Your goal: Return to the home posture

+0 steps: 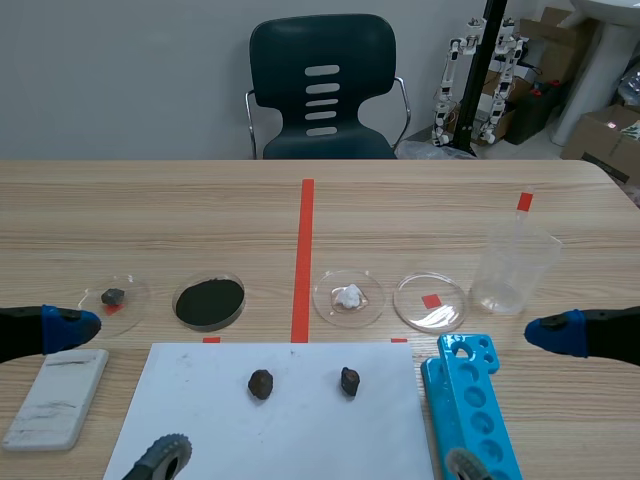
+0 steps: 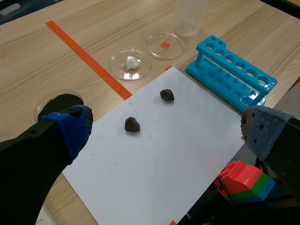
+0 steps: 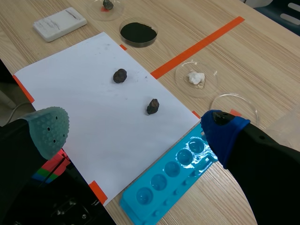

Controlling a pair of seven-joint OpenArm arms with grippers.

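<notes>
Left gripper point(image 2: 167, 126) and right gripper point(image 3: 136, 130): fingers point(image 2: 70, 126) apart, nothing held. Retract slowly, well clear of blue rack point(image 1: 470, 410) and paper point(image 1: 300, 425).

**Low at both sides, wide open**

The left arm point(image 1: 18, 335) comes in low and roughly level over the left edge of the desk point(image 1: 150, 210), its blue fingertip point(image 1: 68, 327) aimed toward the middle. Seen from its wrist, the left end effector point(image 2: 166, 129) is spread wide, with a blue pad point(image 2: 70, 126) on one finger and a grey dotted pad point(image 2: 262, 129) on the other, gripping nothing. The right arm point(image 1: 615, 335) mirrors it over the desk's right edge, blue tip turned inward. The right end effector point(image 3: 135, 130) is equally spread, its grey-green pad point(image 3: 47, 127) and blue-tipped finger far apart, also holding nothing.
</notes>
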